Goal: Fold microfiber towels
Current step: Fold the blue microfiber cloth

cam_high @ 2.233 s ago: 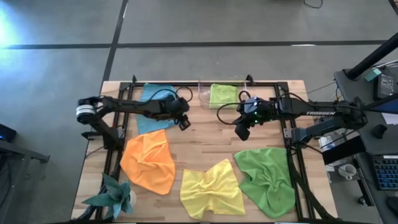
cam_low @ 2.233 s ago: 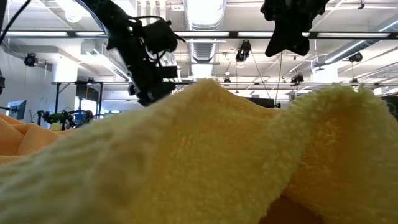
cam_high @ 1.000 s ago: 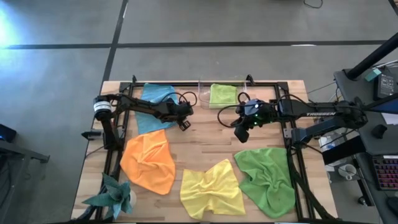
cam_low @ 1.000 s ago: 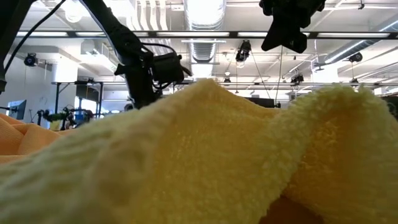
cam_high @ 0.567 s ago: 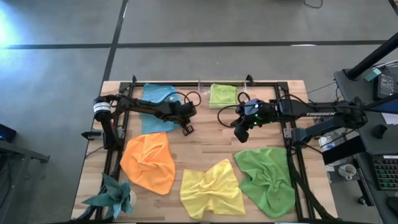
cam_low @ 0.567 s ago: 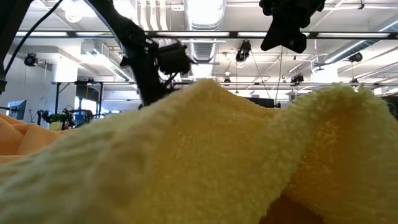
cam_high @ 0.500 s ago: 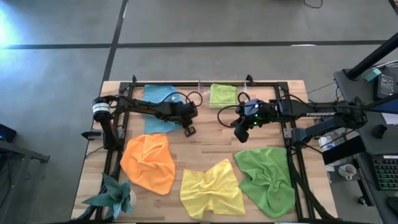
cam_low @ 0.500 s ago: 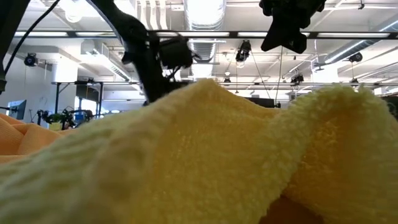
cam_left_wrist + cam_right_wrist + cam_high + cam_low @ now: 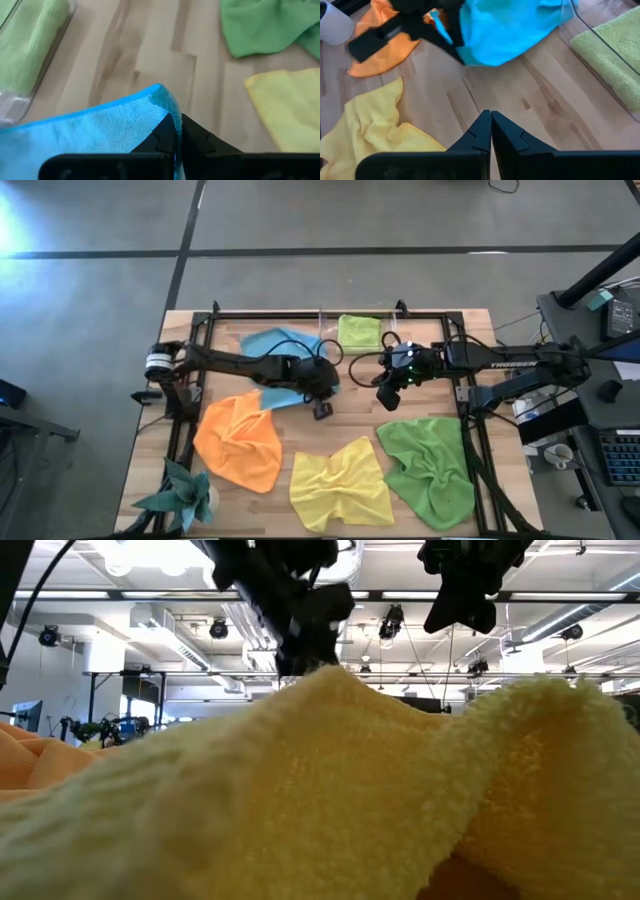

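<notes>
Fingers (image 9: 165, 140) of the left gripper (image 9: 322, 406) are pinched shut on a corner of the blue towel (image 9: 285, 368), which hangs bunched from that corner near the middle of the table (image 9: 350, 415), its rest trailing toward the far left. Beside it at the far edge lies the lime green towel (image 9: 359, 331), folded in a clear tray (image 9: 20, 95). Nearer the front lie the orange towel (image 9: 238, 440), the yellow towel (image 9: 340, 482) and the darker green towel (image 9: 432, 465), all crumpled and unfolded. To the right of the blue towel, the right gripper (image 9: 384, 393) hovers above bare wood, its fingers pressed together on nothing.
</notes>
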Available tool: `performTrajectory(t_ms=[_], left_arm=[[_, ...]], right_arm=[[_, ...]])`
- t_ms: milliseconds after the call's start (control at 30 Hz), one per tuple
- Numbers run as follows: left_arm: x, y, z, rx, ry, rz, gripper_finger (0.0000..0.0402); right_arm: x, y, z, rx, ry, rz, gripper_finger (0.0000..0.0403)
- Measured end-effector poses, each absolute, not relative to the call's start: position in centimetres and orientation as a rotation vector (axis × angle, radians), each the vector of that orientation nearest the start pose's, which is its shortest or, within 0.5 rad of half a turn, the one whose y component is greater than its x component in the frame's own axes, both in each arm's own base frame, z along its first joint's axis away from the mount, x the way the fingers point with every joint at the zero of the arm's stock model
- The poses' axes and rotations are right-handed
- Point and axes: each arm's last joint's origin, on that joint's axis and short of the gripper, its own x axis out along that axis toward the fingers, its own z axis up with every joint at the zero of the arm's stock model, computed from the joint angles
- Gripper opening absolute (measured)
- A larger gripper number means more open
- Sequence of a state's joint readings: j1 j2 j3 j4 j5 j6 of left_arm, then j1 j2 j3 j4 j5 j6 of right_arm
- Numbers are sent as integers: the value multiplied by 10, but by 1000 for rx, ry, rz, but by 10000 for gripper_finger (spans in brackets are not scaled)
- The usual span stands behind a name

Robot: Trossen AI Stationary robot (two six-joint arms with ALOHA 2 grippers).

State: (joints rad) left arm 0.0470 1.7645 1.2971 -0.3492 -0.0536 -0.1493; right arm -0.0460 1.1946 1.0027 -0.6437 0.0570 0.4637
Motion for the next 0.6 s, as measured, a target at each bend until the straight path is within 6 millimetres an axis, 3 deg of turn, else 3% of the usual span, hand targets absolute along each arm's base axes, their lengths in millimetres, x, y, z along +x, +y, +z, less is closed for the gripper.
performTrajectory(t_ms=[233,600], left_arm=[[392,4,251,-136,707,114,0],[401,1,264,-485,538,177,0]], right_arm=[[239,-13,289,390,805,-267,9],[239,-12,289,239,829,-192,9]])
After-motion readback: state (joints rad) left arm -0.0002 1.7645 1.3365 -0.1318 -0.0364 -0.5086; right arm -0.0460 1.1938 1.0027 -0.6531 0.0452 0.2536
